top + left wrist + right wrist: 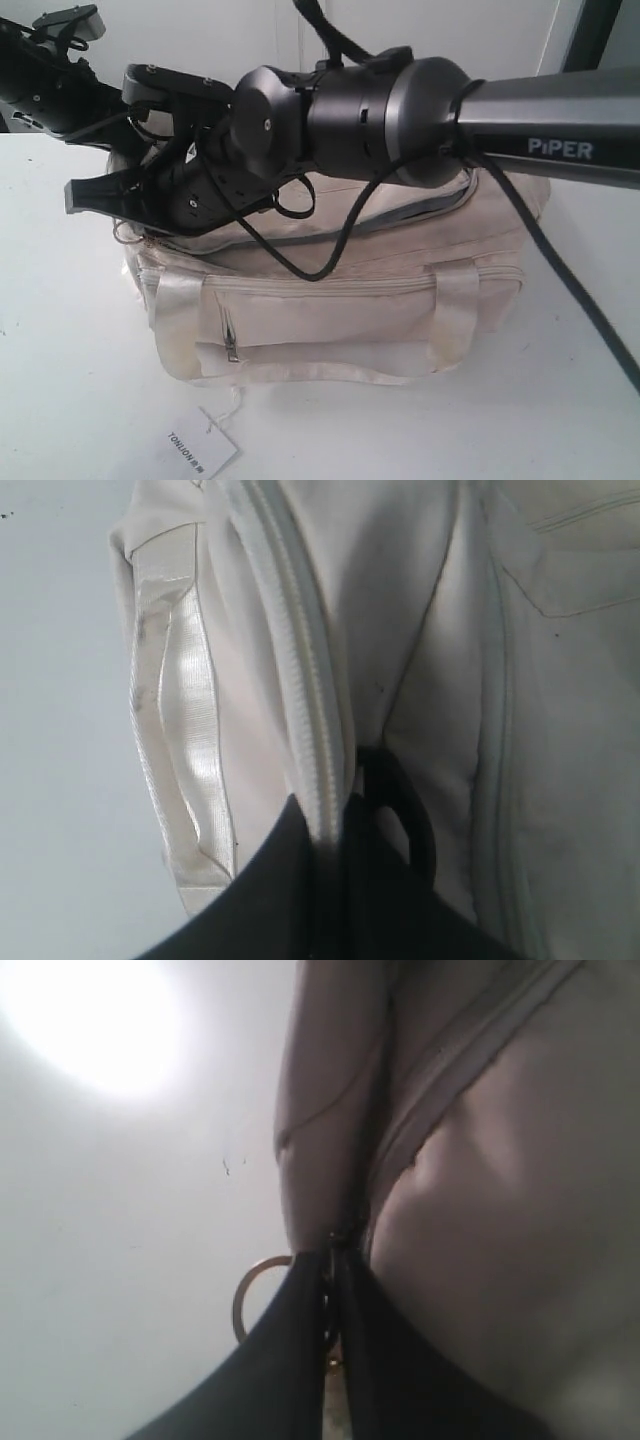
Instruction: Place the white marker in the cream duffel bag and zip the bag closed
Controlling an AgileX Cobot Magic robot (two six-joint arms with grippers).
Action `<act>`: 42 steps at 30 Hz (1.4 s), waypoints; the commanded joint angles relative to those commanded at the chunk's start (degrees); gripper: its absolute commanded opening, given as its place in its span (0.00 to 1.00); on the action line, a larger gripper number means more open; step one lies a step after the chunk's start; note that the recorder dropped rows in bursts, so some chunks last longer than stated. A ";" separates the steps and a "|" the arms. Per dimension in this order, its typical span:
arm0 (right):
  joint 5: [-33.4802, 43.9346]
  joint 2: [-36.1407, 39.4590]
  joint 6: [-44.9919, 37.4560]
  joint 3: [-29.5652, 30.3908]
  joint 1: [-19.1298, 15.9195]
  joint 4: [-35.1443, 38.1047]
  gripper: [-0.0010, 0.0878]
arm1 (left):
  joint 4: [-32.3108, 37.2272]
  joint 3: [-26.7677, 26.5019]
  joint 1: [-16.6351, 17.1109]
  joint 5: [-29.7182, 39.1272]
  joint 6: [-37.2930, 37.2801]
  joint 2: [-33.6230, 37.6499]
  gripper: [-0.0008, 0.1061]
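Note:
The cream duffel bag (330,300) lies on the white table with its front pocket facing the exterior camera. My right gripper (120,215) reaches across to the bag's left end. In the right wrist view it (333,1260) is shut on the zipper pull, and the gold ring (245,1295) sticks out beside the jaws. My left gripper (330,825) is shut on the bag's top zipper strip (300,660), whose teeth look closed ahead of it. In the exterior view the right arm hides the left gripper's fingers. The white marker is not visible in any view.
A white hang tag (195,445) lies on the table in front of the bag. A satin handle (180,730) hangs down the bag's side. The left arm (50,90) comes in from the upper left, and black cables droop over the bag (330,265).

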 joint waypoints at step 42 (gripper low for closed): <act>32.21 -2.68 -2.51 0.00 0.00 -13.09 0.01 | 3.02 0.00 0.00 0.00 0.00 0.00 0.01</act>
